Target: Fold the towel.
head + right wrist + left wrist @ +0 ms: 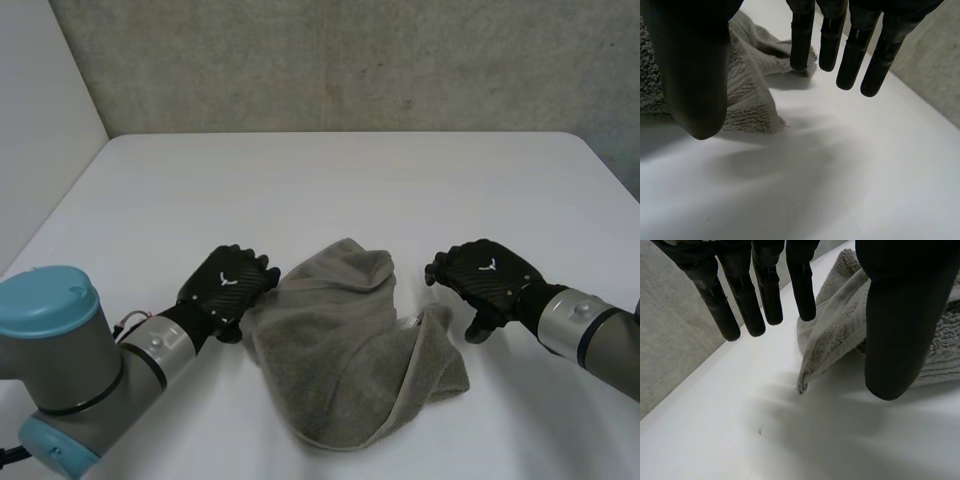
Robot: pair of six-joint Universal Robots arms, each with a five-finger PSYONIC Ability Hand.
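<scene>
**Head view: rumpled towel (350,345) not yet folded, nothing gripped**

The grey towel lies in a loose heap near the front middle of the white worktop (330,180). One flap is doubled over the rest, and no clean fold has been made.

The left hand (228,283) sits just beside the towel's left edge and the right hand (487,278) just beside its right, both knuckles up. I judge this placing sets each hand to take one side of the cloth and draw it flat.

In the left wrist view the fingers (767,295) hang straight, well apart from the thumb. A corner of the towel (840,325) points into the gap between them, but nothing pinches it.

The right wrist view shows much the same. The straight fingers (855,55) are spread from the thumb, with a ribbed edge of the towel (750,95) near the thumb and ungripped. Both hands are empty.

The bunching hides most of the towel's other corners and how many layers lie underneath. Each thumb blocks part of the cloth in its own wrist view. I cannot tell whether any fingertip touches the worktop. A grey concrete wall (350,60) stands behind.
</scene>
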